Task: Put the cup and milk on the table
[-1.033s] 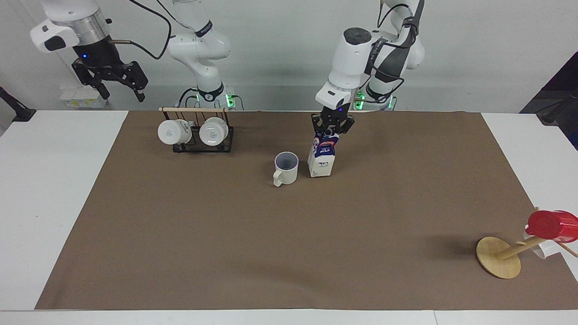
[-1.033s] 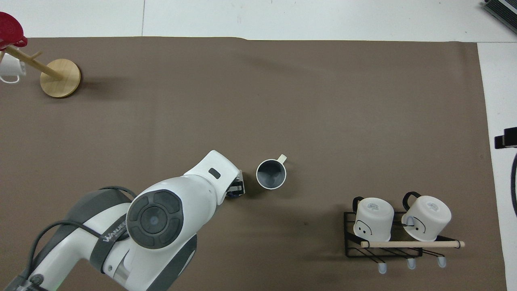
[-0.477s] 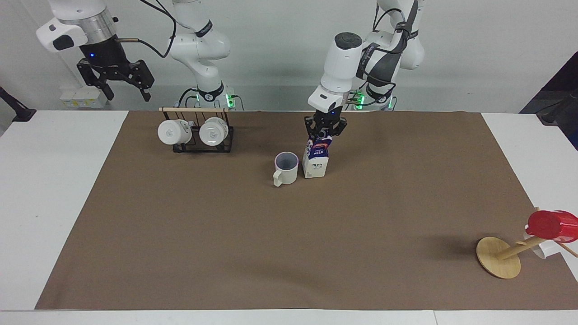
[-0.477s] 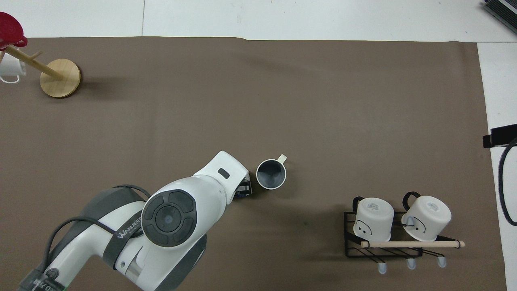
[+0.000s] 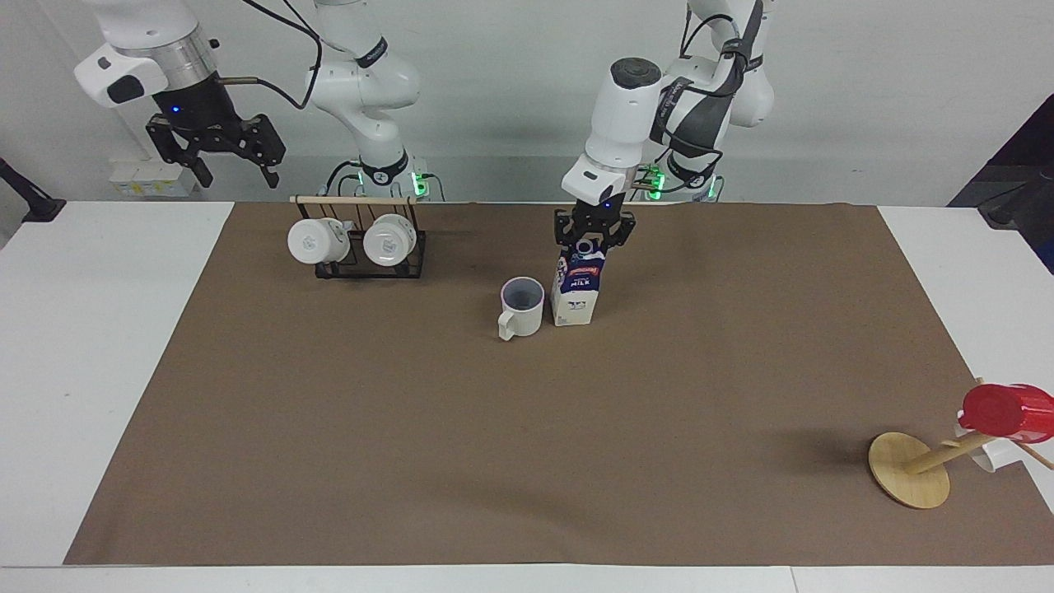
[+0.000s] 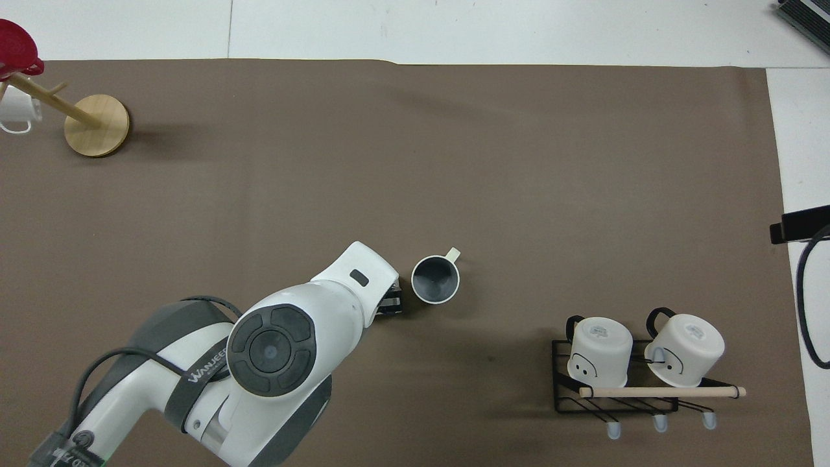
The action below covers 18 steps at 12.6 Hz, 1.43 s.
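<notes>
The cream-white cup (image 5: 523, 306) stands upright on the brown sheet of the table (image 5: 494, 428), its handle pointing away from the robots. Close beside it, toward the left arm's end, the milk (image 5: 578, 288) stands upright on the sheet. My left gripper (image 5: 591, 245) is right at the carton's top, jaws slightly apart on either side of the grey cap, open. In the overhead view the left arm's wrist hides the milk, and the cup (image 6: 435, 279) shows beside it. My right gripper (image 5: 218, 144) waits open, high over the right arm's end of the table.
A black wire rack (image 5: 362, 243) with two white mugs lying in it sits near the right arm's base. A tilted wooden stand (image 5: 910, 469) carrying a red cup (image 5: 1000, 409) is at the corner farthest from the robots, at the left arm's end.
The left gripper shifted the milk slightly closer to the cup, and its jaws have loosened. The right gripper drifted slightly.
</notes>
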### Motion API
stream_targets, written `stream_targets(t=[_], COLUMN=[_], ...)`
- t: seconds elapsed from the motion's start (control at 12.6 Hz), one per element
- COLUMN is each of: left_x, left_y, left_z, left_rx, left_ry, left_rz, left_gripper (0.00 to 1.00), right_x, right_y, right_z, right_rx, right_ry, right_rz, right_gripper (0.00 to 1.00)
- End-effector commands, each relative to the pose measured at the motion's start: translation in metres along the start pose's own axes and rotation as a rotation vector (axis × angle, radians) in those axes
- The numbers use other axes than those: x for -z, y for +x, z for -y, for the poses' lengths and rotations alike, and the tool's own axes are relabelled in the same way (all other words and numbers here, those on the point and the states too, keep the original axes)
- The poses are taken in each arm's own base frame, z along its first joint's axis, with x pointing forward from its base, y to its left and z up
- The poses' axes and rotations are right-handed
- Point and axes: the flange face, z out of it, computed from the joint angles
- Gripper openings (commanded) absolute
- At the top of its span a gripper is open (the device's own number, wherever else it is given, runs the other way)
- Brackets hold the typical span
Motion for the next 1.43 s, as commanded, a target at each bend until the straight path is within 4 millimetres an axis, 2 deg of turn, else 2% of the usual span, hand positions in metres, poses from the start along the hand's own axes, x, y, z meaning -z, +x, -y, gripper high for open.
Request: stream_targets(t=[0.0,0.32,0.56,0.64,0.79,0.95,1.11,1.27,1.35], left_x=[0.019,0.053,0.070,0.078,0.101,0.125,0.154,0.175,0.179], left_y=[0.006,0.011,0.014,0.022,0.043,0.065,0.085,0.099,0.105], left_z=[-0.011,-0.013,-0.004,0.005,0.033,0.067,0.115,0.162,0.184], left_rx=[0.050,0.114,0.118,0.132,0.146,0.085,0.034,-0.018,-0.026], left_ry=[-0.007,-0.024,-0.008,0.007,0.027,0.040,0.042,0.038,0.041], left_rz=[-0.021,0.090,0.109,0.117,0.134,0.156,0.167,0.170,0.180], left_gripper=[1.00,1.00,1.00,1.00,1.00,1.00,1.00,1.00,1.00], right_x=[-0.001,-0.003,-0.003,-0.003,-0.005,-0.006,-0.008,-0.010,-0.009], right_y=[-0.007,-0.009,-0.009,-0.009,-0.009,-0.009,-0.011,-0.012,-0.012], right_z=[0.000,-0.001,0.000,-0.001,-0.001,-0.001,-0.001,-0.001,-0.001], right_rx=[0.006,0.004,0.007,0.009,0.012,0.013,0.008,0.006,0.003], right_ry=[0.012,0.016,0.015,0.013,0.010,0.006,0.007,0.009,0.009], right_rz=[-0.013,-0.008,-0.006,-0.006,-0.003,-0.001,0.003,0.006,0.005], right_gripper=[1.00,1.00,1.00,1.00,1.00,1.00,1.00,1.00,1.00])
